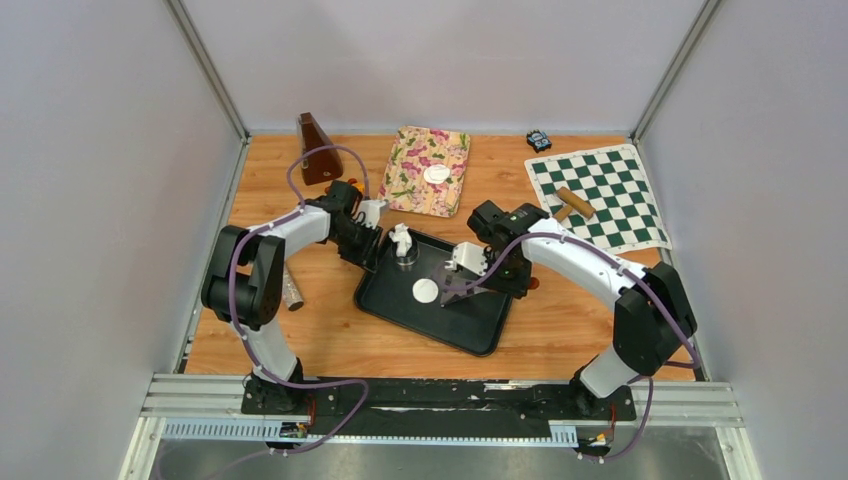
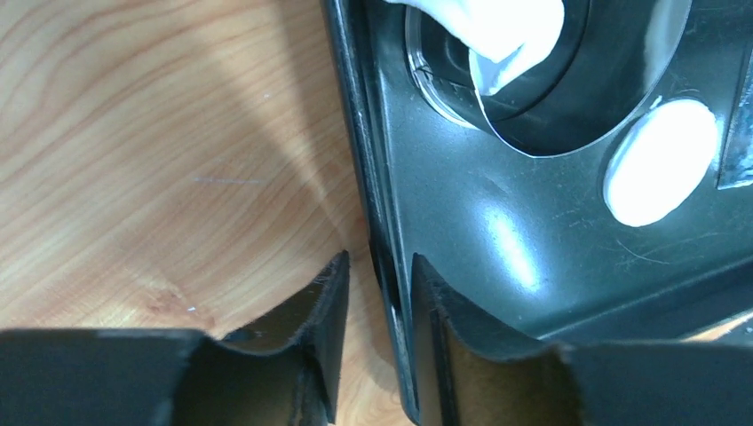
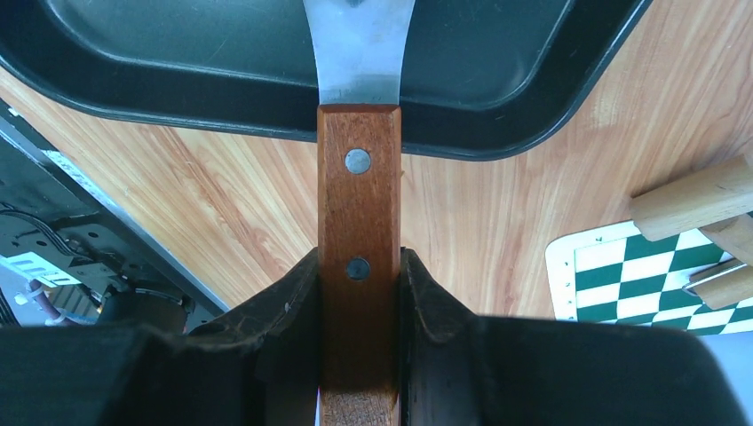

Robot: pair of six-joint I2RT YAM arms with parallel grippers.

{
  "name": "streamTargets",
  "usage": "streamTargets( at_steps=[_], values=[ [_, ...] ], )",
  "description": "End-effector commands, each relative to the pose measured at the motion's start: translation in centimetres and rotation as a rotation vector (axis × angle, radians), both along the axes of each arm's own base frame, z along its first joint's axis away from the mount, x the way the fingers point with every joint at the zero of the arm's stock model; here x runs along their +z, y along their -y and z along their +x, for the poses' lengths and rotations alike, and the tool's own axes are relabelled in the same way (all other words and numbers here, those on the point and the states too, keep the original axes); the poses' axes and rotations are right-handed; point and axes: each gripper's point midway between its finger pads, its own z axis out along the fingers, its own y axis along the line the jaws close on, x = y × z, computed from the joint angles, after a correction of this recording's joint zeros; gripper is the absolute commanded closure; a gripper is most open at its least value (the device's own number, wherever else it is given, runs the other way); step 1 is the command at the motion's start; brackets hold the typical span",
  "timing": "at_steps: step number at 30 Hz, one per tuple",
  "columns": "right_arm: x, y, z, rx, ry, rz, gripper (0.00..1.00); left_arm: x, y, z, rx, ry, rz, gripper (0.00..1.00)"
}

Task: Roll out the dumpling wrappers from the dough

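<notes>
A black tray [image 1: 480, 330] lies mid-table. On it rests one round white dumpling wrapper [image 1: 426, 291] [image 2: 661, 161]. Behind it, a white dough lump [image 1: 402, 240] [image 2: 497, 31] stands in a metal ring cutter [image 1: 405, 260] [image 2: 444, 89]. Another wrapper [image 1: 436, 174] lies on the floral cloth [image 1: 410, 185]. My left gripper [image 1: 375, 245] [image 2: 381, 259] straddles the tray's left rim [image 2: 355, 133], jaws narrow, with a gap at the outer finger. My right gripper [image 1: 490, 278] [image 3: 359, 257] is shut on the wooden handle [image 3: 358, 195] of a spatula. Its metal blade [image 3: 360, 53] reaches over the tray.
A rolling pin [image 1: 574, 203] [image 3: 693, 204] lies on the green chess mat [image 1: 600, 195] at the back right. A brown metronome [image 1: 318, 148] stands back left, a small dark gadget [image 1: 539, 139] at the back wall. A metal cylinder [image 1: 292, 290] lies by the left arm.
</notes>
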Motion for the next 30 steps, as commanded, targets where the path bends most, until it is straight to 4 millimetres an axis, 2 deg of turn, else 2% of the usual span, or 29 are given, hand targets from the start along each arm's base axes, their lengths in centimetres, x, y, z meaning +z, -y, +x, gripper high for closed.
streamTargets(
  at_steps=[1,5,11,16,30],
  values=[
    [0.9,-1.1,1.6,-0.051,0.063,0.022,1.0,-0.6,0.2,0.0,0.0,0.001,0.02,0.68],
    [1.1,-1.3,1.7,-0.059,0.067,0.02,1.0,-0.5,0.4,-0.1,-0.006,0.013,0.045,0.85],
    [0.5,-1.3,0.7,-0.03,0.038,-0.002,1.0,-0.7,0.4,-0.3,0.001,0.009,0.072,0.94],
    [0.4,-1.5,-0.1,-0.011,0.007,-0.006,1.0,-1.1,0.2,-0.3,0.018,0.0,0.085,1.0],
    [-0.3,-2.0,-0.5,-0.025,-0.026,-0.017,1.0,-1.4,0.0,-0.3,0.04,-0.011,0.102,1.0]
  ],
)
